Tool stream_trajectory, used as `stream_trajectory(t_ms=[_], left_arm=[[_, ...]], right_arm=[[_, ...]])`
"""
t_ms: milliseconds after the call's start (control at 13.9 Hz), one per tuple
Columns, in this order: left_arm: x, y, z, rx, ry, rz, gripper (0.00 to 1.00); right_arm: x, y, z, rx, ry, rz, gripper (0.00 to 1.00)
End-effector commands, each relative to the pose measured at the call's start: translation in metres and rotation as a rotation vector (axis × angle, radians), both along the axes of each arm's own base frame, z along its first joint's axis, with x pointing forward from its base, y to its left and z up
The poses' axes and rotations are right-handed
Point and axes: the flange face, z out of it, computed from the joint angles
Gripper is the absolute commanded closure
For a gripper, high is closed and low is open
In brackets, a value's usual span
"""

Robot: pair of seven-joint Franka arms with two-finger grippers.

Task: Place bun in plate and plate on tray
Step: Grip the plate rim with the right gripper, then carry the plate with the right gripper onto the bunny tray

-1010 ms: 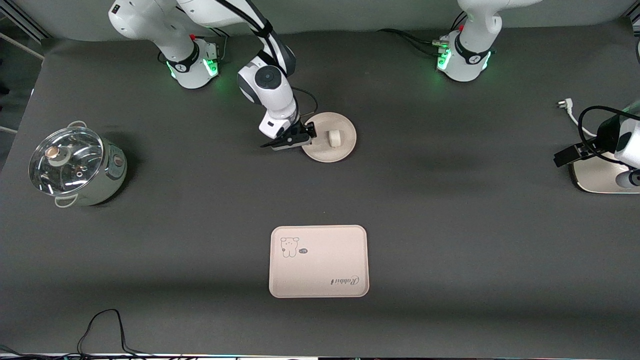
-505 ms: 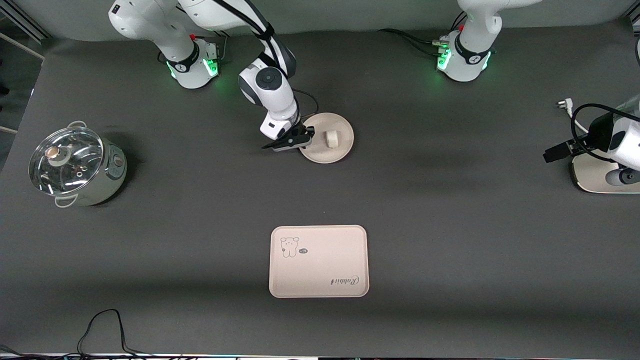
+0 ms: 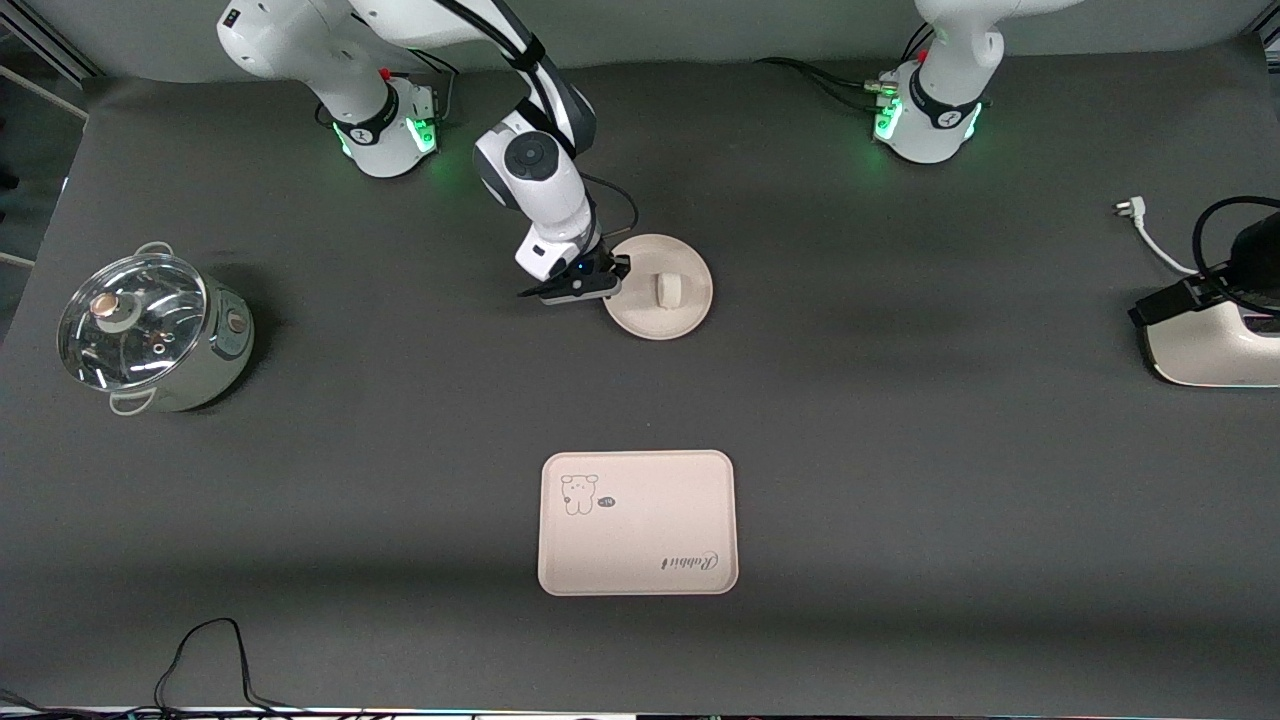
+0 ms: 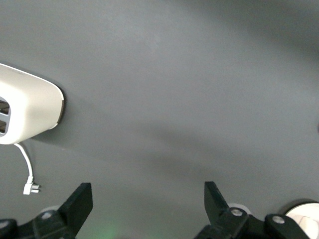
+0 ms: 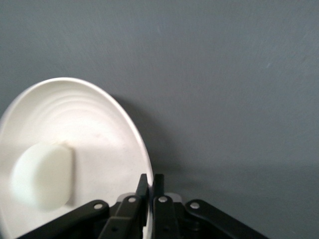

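Your right arm reaches down from its base, wrist bent, w/ the right gripper (image 3: 608, 283) at the plate (image 3: 685, 310) edge; its fingers (image 5: 143, 191) are pressed together, pinching the rim. Plate is round, shallow, smooth cream; in the right wrist view it looks tilted, prob. lifted on the gripper's side, though you can't be sure. The bun (image 3: 667, 291), a small white pillowy lump, lies in it. Tray (image 3: 638, 522), cream rectangle w/ rounded corners, sits well apart, nearer the front camera. Left arm waits; left gripper (image 4: 147, 204) is spread wide near a glossy white appliance (image 3: 1205, 345), cut off at frame edge.
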Motion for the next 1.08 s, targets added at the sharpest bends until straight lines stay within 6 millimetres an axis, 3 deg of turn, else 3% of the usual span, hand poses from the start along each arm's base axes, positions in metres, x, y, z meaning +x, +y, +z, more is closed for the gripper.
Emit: stream_trajectory(t_ms=[0,216,361,433,577,649,793,1010], left_arm=[[0.010,0.025,0.003,-0.003,-0.017,0.024,0.00],[0.007,0.048,0.022,-0.002,-0.045,-0.051,0.00],[-0.002,0.076,0.060,0.023,-0.088,-0.065,0.00],[-0.005,0.078,0.070,0.017,-0.088,-0.103,0.00],[-0.009,0.094,0.081,0.002,-0.115,-0.110,0.00],[-0.009,0.099,0.085,-0.027,-0.122,-0.138,0.00],[0.005,0.065,0.054,-0.047,-0.051,-0.219,0.00],[0.013,0.024,0.039,0.010,0.016,-0.309,0.00]], right_arm=[[0.043,-0.007,0.057,0.020,0.022,-0.022,1.00],[0.093,-0.011,0.100,0.050,-0.024,-0.044,1.00],[0.133,-0.030,0.124,0.077,-0.077,-0.053,1.00],[0.157,-0.041,0.134,0.080,-0.096,-0.041,1.00],[0.201,-0.055,0.142,0.122,-0.116,-0.044,1.00],[0.223,-0.061,0.136,0.145,-0.127,-0.038,1.00],[0.262,-0.055,0.125,0.205,-0.146,-0.066,1.00],[0.304,-0.033,0.094,0.209,-0.189,-0.063,1.00]])
